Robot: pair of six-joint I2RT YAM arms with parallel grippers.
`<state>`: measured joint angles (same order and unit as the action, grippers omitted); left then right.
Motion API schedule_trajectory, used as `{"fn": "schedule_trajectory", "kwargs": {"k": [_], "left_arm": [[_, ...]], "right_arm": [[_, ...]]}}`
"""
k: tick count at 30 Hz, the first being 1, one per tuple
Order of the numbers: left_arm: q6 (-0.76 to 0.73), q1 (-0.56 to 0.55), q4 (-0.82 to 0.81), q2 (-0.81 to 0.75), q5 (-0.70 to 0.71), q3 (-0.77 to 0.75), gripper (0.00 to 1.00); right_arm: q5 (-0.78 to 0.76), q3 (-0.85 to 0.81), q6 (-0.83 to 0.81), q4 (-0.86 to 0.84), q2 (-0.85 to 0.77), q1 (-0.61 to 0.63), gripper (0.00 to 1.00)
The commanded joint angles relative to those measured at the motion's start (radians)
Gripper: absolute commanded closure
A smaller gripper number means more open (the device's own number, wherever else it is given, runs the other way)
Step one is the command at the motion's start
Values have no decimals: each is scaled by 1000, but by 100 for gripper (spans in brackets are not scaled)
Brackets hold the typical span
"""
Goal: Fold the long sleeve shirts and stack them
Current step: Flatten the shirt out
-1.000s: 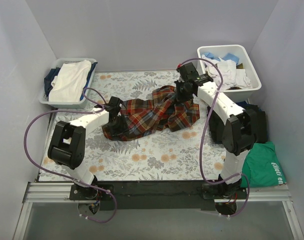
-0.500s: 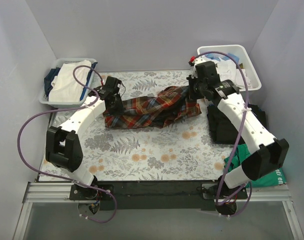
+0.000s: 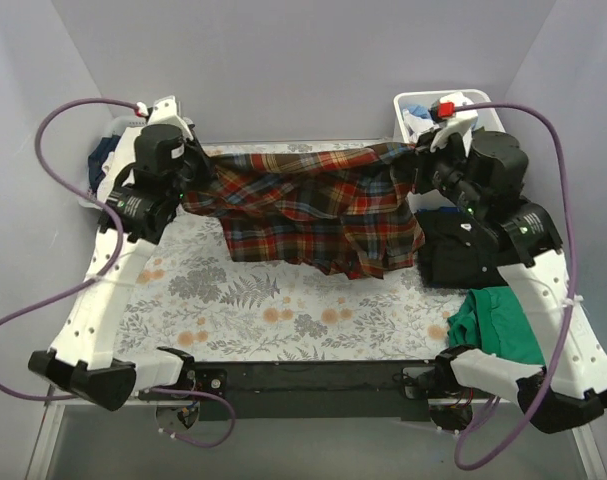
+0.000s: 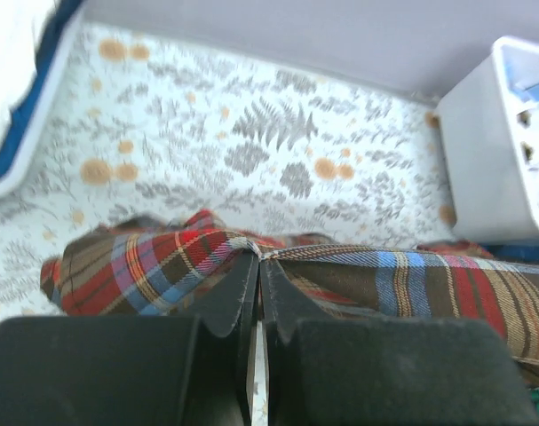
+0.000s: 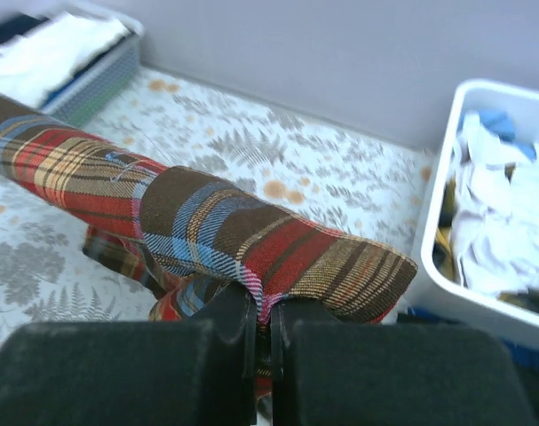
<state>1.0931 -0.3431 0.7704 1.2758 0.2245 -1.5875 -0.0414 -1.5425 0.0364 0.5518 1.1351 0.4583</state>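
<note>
Left hand: my left gripper (image 4: pixel 258 257) has its fingers pressed together, clamped on a bunched edge of the plaid shirt (image 3: pixel 313 205). I hold it raised over the rear left of the table (image 3: pixel 283 310).
Right hand: my right gripper (image 5: pixel 262 306) has its fingers together too, pinching a rolled fold of the same shirt. It is held high at the rear right, just in front of the white bin (image 4: pixel 482 151).
Plaid shirt: red, brown, blue and yellow flannel, stretched between my two grippers. It hangs like a curtain across the back half of the table, with the lower edge uneven and deepest toward the right. I cannot tell whether the hem touches the table.
Black folded shirts (image 3: pixel 461 250): a stack at the right edge of the table, just beside the hanging shirt's right side and below my right arm.
Green garment (image 3: pixel 503 325): lies nearer my bases than the black stack, just beside it.
White bin: rear right corner, holding white and blue cloth.
Basket (image 5: pixel 105 71): rear left corner, with white cloth over something dark blue.
Table: covered in a pale fern and orange flower print.
</note>
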Motion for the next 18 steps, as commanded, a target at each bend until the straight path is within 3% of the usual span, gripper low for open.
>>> {"fn": "schedule_trajectory", "kwargs": {"k": [1,7,12,18], "left_arm": [[-94,1,-63,-160,49,-45,100],[-167,1,-94,-306,-7,-120,100],[-252,1,-83,-335,-52,-282,100],[-285,0,-125,-368,-152,-302,100]], "right_arm": [[147,-13,-33,-141,-138,-6,99],[239,-67,-15,-202,-270,-6,99],[316,-103,23,-289,-322,-6,99],[379,-128,66,-383,-333,-6,99]]}}
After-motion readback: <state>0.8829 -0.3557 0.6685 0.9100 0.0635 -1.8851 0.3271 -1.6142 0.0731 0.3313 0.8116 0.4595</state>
